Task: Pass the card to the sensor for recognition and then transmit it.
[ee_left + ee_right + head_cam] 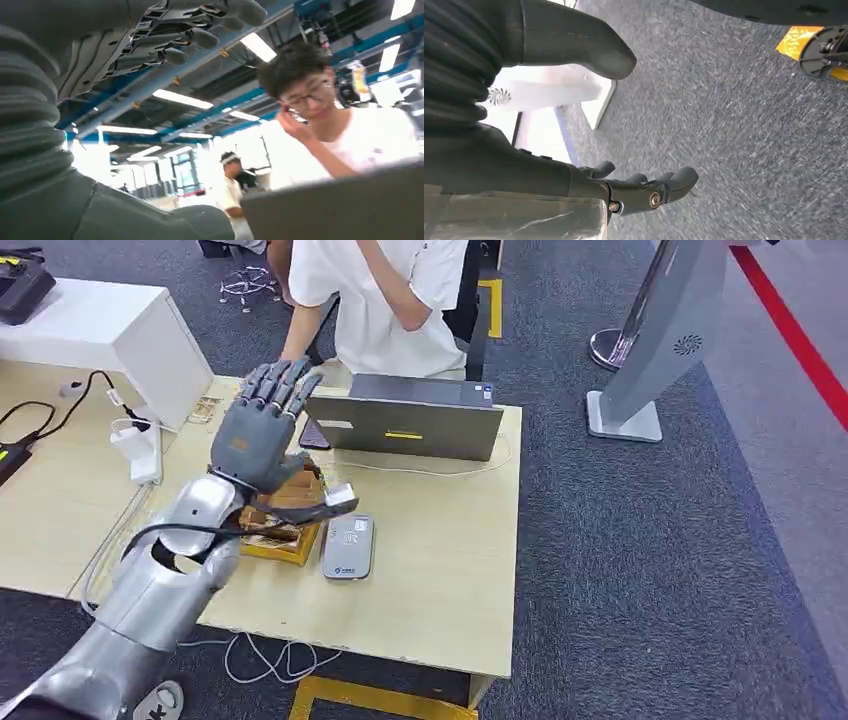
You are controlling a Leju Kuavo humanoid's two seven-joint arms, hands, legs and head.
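Left hand [262, 430], fingers spread and holding nothing, hovers over the wooden holder [285, 525]; sensor [348, 545] lies just beside on the worktop [440, 570].

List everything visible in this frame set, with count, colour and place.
Grey flat card sensor: one, table middle, beside the tray.
Wooden card tray: one, brown, under the left hand.
Grey open laptop: one, table's far edge.
Light wooden table: one, centre.
White power adapter: one, left desk.
Grey standing kiosk: one, on the carpet, far right.
Person in white shirt: one, seated behind the laptop.
Left hand: fingers spread, raised above the tray.
Right hand: hanging over grey carpet.
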